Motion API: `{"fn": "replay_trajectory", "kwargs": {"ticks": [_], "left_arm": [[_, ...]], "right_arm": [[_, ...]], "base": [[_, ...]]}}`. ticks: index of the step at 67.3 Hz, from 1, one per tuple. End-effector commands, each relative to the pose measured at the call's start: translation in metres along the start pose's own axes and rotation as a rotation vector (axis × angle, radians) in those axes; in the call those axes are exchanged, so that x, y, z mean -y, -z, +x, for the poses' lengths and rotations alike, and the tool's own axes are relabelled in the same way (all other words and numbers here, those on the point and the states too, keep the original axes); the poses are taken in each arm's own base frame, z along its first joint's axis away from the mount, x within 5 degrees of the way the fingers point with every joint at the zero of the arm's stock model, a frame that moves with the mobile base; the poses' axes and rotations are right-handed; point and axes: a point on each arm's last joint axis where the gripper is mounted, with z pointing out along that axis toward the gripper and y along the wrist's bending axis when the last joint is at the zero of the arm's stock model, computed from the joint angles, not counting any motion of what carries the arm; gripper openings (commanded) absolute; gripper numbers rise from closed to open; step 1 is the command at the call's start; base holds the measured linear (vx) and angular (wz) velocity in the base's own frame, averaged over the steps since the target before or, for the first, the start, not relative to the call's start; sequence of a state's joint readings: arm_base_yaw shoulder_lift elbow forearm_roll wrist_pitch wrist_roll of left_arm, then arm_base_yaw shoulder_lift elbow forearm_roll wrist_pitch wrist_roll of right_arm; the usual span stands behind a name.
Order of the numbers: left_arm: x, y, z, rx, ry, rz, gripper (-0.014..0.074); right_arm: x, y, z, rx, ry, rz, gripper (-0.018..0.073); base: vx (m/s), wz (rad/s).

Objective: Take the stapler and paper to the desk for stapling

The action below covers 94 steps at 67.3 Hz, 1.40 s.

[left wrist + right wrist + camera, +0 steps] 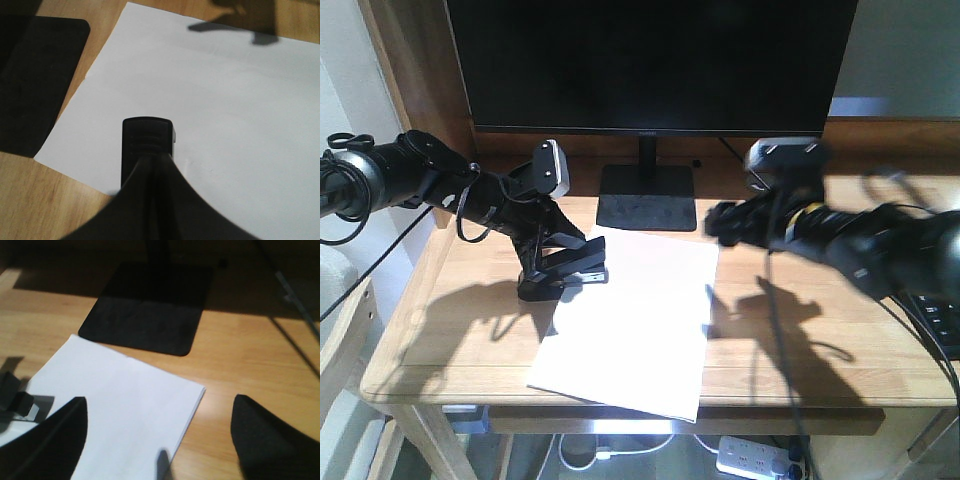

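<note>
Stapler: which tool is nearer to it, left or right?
Left. The left tool grips the stapler on the paper's left edge; the right tool hovers open by the paper's far right corner.

From my front view I see hard overhead light glaring off the thin stack of plain white paper (630, 320), arm shadows crisp on the light wooden desk (450, 340), the black right arm (840, 235) motion-blurred at right, both wrist views soft.
</note>
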<state>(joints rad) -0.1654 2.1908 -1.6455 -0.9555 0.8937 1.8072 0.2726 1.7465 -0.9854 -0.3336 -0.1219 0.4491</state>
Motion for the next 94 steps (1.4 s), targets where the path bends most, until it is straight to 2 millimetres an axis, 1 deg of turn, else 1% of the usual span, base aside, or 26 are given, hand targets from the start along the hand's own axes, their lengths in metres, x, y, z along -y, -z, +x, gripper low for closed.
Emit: {"fn": "replay_trajectory", "kwargs": {"ticks": [1, 3, 4, 12, 15, 16, 17, 20, 21, 25, 33, 34, 38, 45, 51, 56, 58, 59, 65, 66, 69, 78, 83, 90, 94], "left_arm": [[-0.004, 0.026, -0.032, 0.080, -0.021, -0.057, -0.0006], [-0.004, 0.026, -0.032, 0.080, -0.021, -0.057, -0.0006], [-0.004, 0.026, -0.032, 0.080, -0.021, -0.057, -0.0006], [-0.004, 0.026, -0.032, 0.080, -0.021, -0.057, -0.0006], [-0.004, 0.026, -0.032, 0.080, -0.021, -0.057, -0.0006], [-0.004, 0.026, -0.032, 0.080, -0.021, -0.057, -0.0006], [-0.004, 0.026, -0.032, 0.080, -0.021, -0.057, -0.0006], [-0.004, 0.026, -0.032, 0.080, -0.021, -0.057, -0.0006], [-0.004, 0.026, -0.032, 0.080, -0.021, -0.057, -0.0006], [-0.004, 0.026, -0.032, 0.080, -0.021, -0.057, -0.0006], [-0.004, 0.026, -0.032, 0.080, -0.021, -0.057, -0.0006], [-0.004, 0.026, -0.032, 0.080, -0.021, -0.057, -0.0006], [-0.004, 0.026, -0.032, 0.080, -0.021, -0.057, -0.0006], [-0.004, 0.026, -0.032, 0.080, -0.021, -0.057, -0.0006], [-0.004, 0.026, -0.032, 0.080, -0.021, -0.057, -0.0006], [-0.004, 0.026, -0.032, 0.080, -0.021, -0.057, -0.0006], [-0.004, 0.026, -0.032, 0.080, -0.021, -0.057, -0.0006], [-0.004, 0.026, -0.032, 0.080, -0.021, -0.057, -0.0006], [-0.004, 0.026, -0.032, 0.080, -0.021, -0.057, -0.0006], [-0.004, 0.026, -0.032, 0.080, -0.021, -0.057, -0.0006], [-0.004, 0.026, -0.032, 0.080, -0.021, -0.057, -0.0006], [-0.004, 0.026, -0.032, 0.080, -0.021, -0.057, -0.0006], [-0.004, 0.026, -0.032, 0.080, -0.021, -0.057, -0.0006], [-0.004, 0.026, -0.032, 0.080, -0.021, -0.057, -0.0006], [-0.004, 0.026, -0.032, 0.080, -0.021, -0.057, -0.0006]], "right_arm": [[0.001, 0.045, -0.044, 0.155, 0.082, 0.010, 0.0567], [0.001, 0.053, -0.048, 0.164, 0.112, 0.018, 0.0567], [0.001, 0.060, -0.052, 0.177, 0.135, 0.022, 0.0566], [0.000, 0.102, -0.070, 0.219, 0.252, 0.072, 0.0559], [0.000, 0.117, -0.075, 0.238, 0.265, 0.089, 0.0559], [-0.001, 0.125, -0.078, 0.253, 0.266, 0.095, 0.0559], [0.000, 0.128, -0.078, 0.252, 0.266, 0.100, 0.0559], [-0.001, 0.144, -0.082, 0.274, 0.264, 0.114, 0.0559], [-0.001, 0.152, -0.084, 0.289, 0.263, 0.118, 0.0559], [-0.001, 0.171, -0.087, 0.312, 0.259, 0.135, 0.0559], [0.000, 0.216, -0.091, 0.360, 0.242, 0.179, 0.0559], [0.001, 0.219, -0.090, 0.356, 0.240, 0.185, 0.0559], [0.001, 0.240, -0.090, 0.379, 0.229, 0.205, 0.0559], [0.002, 0.272, -0.084, 0.425, 0.216, 0.224, 0.0559], [0.001, 0.294, -0.069, 0.483, 0.216, 0.215, 0.0559], [0.002, 0.309, -0.049, 0.526, 0.218, 0.204, 0.0559], [0.002, 0.310, -0.040, 0.529, 0.219, 0.201, 0.0559], [0.002, 0.315, -0.036, 0.546, 0.219, 0.199, 0.0559], [0.004, 0.325, -0.008, 0.576, 0.220, 0.191, 0.0559], [0.004, 0.330, -0.003, 0.591, 0.219, 0.191, 0.0559], [0.005, 0.332, 0.009, 0.598, 0.219, 0.191, 0.0559], [0.008, 0.349, 0.046, 0.672, 0.190, 0.178, 0.0559], [0.009, 0.354, 0.062, 0.711, 0.172, 0.167, 0.0559], [0.010, 0.358, 0.082, 0.749, 0.153, 0.157, 0.0559], [0.012, 0.356, 0.092, 0.748, 0.144, 0.158, 0.0559]], "base": [[0.00, 0.00], [0.00, 0.00], [0.00, 0.00], [0.00, 0.00], [0.00, 0.00], [0.00, 0.00], [0.00, 0.00], [0.00, 0.00], [0.00, 0.00], [0.00, 0.00], [0.00, 0.00], [0.00, 0.00], [0.00, 0.00], [0.00, 0.00], [0.00, 0.00], [0.00, 0.00], [0.00, 0.00], [0.00, 0.00], [0.00, 0.00], [0.00, 0.00], [0.00, 0.00], [0.00, 0.00], [0.00, 0.00], [0.00, 0.00], [0.00, 0.00]]}}
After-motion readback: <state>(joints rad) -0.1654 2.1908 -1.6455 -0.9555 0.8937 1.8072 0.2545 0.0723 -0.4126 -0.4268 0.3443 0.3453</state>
